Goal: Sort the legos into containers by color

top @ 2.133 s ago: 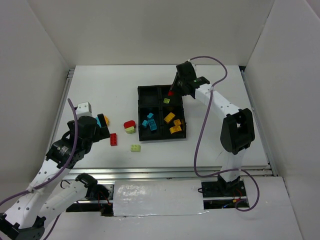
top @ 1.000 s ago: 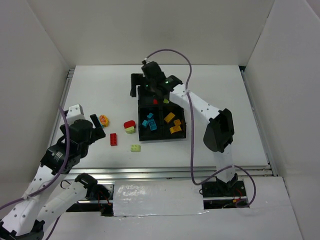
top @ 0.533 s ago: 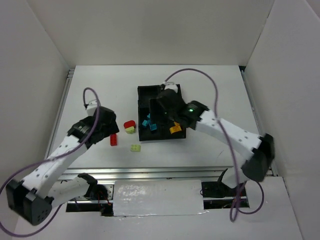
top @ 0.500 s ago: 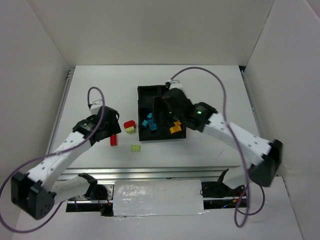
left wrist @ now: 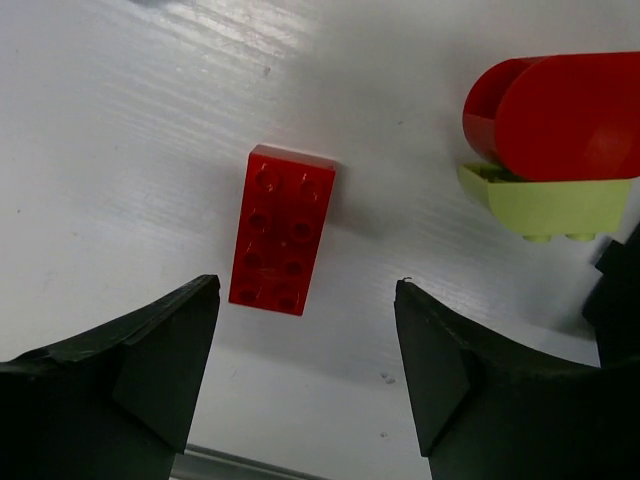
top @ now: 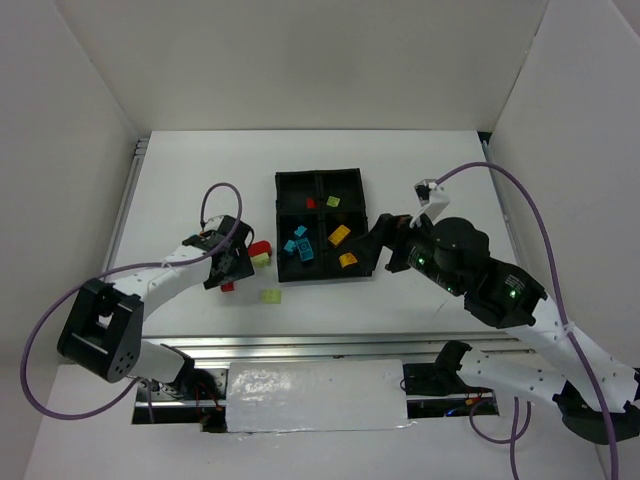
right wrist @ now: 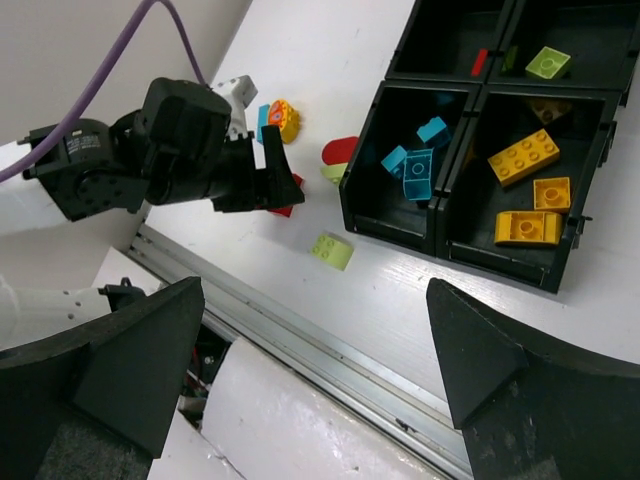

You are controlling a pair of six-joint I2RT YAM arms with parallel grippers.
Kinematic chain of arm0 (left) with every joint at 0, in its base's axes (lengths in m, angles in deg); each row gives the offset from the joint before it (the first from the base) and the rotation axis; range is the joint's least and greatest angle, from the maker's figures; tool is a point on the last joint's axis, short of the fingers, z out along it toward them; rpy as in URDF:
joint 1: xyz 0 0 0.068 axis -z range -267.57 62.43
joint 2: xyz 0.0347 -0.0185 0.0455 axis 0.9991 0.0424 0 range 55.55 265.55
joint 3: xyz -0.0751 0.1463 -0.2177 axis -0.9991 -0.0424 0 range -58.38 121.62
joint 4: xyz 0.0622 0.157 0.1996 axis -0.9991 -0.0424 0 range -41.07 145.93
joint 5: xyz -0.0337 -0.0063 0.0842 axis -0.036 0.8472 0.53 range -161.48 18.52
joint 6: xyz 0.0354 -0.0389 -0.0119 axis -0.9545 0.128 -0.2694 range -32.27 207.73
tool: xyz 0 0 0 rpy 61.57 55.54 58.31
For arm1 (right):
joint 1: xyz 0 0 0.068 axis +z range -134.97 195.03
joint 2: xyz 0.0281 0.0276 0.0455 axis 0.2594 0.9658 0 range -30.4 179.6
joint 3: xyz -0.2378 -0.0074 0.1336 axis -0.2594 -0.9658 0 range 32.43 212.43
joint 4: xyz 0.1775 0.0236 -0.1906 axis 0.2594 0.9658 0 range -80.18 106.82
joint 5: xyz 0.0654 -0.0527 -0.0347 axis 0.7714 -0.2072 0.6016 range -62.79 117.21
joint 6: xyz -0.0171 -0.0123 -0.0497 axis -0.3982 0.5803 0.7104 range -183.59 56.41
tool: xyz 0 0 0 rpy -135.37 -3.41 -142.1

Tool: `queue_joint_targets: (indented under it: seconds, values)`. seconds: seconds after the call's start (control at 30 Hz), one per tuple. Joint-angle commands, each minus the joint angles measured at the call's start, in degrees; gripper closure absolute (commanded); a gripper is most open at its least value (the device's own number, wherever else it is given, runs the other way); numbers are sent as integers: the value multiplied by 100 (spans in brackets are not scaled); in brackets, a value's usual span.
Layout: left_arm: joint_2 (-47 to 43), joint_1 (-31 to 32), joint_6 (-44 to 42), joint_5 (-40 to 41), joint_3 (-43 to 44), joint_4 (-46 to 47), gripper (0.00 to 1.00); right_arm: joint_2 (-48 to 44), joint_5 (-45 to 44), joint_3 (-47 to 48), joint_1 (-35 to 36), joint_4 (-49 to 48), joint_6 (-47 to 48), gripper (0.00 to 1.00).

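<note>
A flat red lego lies on the white table just ahead of my left gripper, whose jaws stand open on either side, not touching it. From above, that gripper hovers over the same red lego. A rounded red lego sits on a lime piece to its right. The black tray holds cyan legos, orange legos, a lime lego and a red lego in separate containers. My right gripper hangs open and empty by the tray's front right corner.
A loose lime lego lies near the table's front, also visible from the right wrist camera as the lime lego. An orange and cyan piece sits behind the left arm. A metal rail runs along the table's near edge.
My left arm has reached right and down onto the flat red lego and its jaws have narrowed. My right arm has pulled back from over the tray to its front right.
</note>
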Motion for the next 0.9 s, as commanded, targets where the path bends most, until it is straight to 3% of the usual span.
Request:
queue_joint_targets:
  seconds: [0.0, 0.07, 0.23, 0.4, 0.5, 0.53, 0.6, 0.67, 0.77, 0.87]
  values:
    - [216, -181, -189, -225, 17, 424, 17, -137, 78, -94, 32, -77, -12, 0]
    - [313, -278, -189, -304, -10, 477, 24, -128, 43, -111, 23, -50, 14, 0]
    - [445, -305, -84, -243, -98, 556, 25, -14, 43, -173, 24, -138, 41, 1]
    - [682, -314, -49, -260, -186, 679, 51, 206, 113, -129, 32, -200, 102, 0]
    - [666, -314, 65, -182, -151, 513, 72, 276, 26, -50, 15, -156, 128, 0]
    - [474, -314, 92, -146, -133, 443, 87, 267, 17, -41, 23, -138, 146, 0]
    - [183, -314, 179, -24, 50, 127, 100, 215, -71, -59, 15, -156, 164, 0]
    - [-361, -296, 302, 100, 383, -224, 100, 136, -168, -129, 32, -199, 181, 1]
    - [-1135, -217, 356, 93, 648, -43, 100, 39, -431, -225, 6, -217, 234, 0]
    - [-1462, -191, -255, -766, 710, 1457, 100, 12, -739, -208, -47, -147, 199, 0]
